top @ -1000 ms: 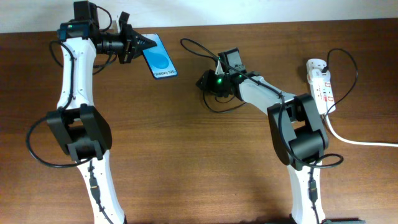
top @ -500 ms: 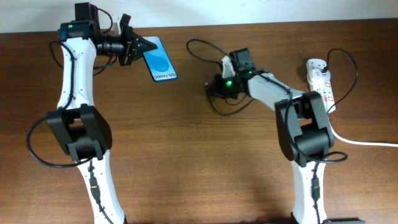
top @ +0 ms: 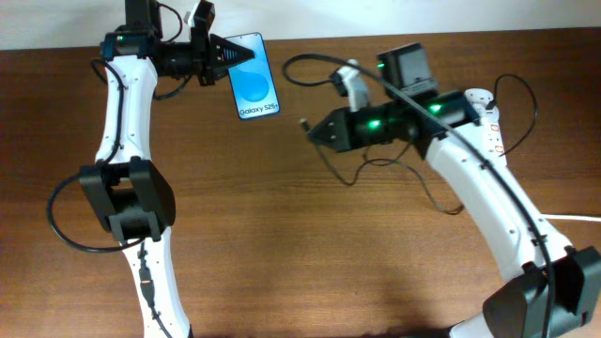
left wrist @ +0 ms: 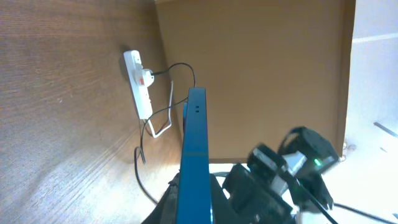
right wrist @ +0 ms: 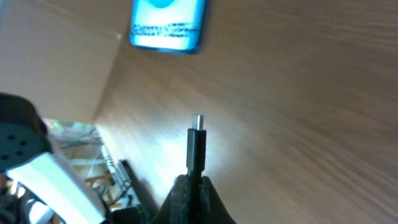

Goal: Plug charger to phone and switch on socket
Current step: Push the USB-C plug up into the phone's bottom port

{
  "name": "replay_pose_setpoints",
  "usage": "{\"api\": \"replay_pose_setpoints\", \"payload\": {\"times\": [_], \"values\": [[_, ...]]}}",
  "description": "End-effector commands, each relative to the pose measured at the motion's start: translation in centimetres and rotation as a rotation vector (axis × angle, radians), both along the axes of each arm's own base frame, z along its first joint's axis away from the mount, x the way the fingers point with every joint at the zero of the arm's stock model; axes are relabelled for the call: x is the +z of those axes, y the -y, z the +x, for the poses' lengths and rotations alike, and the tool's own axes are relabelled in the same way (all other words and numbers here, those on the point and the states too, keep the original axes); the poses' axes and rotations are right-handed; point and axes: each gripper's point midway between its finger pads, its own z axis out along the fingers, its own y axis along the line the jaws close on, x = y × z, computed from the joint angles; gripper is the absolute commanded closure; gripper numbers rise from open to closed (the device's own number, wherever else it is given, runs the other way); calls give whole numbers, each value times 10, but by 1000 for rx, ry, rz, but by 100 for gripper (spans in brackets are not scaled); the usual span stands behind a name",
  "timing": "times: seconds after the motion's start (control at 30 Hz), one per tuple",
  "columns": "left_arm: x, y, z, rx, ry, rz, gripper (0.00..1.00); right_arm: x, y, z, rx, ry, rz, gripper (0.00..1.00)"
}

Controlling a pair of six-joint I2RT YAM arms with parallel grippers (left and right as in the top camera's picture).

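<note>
On brown wooden table [top: 282, 244], far right: white elongated power strip [top: 491, 136], partly behind the right arm [top: 488, 202]. Clamped in left gripper [top: 221, 56]: flat blue-screen smartphone with black frame [top: 254, 77], apparently clear of the wood. Pinched tight in right gripper [right wrist: 191, 186]: thin black charger cable [right wrist: 196, 146], small plug tip towards the smartphone's lower end, still apart from it.

Left arm [top: 115, 108]: white tubular links; bulky black elbow housing [top: 127, 195]; black wrist section ending in the black, pointed left pincer [top: 225, 54]. Black cable loop [top: 58, 221] beside the lower link.

Right arm [top: 488, 202]: white links; black lower housing [top: 545, 291]; two green wrist lights [top: 374, 122]; black boxy camera module [top: 406, 66]; black tapered right pincer [top: 317, 132].
</note>
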Motion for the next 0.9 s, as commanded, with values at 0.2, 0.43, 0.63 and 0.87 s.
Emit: {"api": "replay_pose_setpoints", "payload": {"times": [0.2,0.43,0.63,0.87], "values": [[11,-5,-2,-18,13,-60,100,-20,-56,-16,-91,-200,118,96],[14,-6,-4,-27,14,-81,100,-14,-72,-4,-69,-84,238,96],[16,-5,-5,-34,-23,-97,100,-3,-75,1,-73,-51,275,96],[16,-5,-6,-33,-46,-99,100,0,-75,6,-83,-25,281,96]]}}
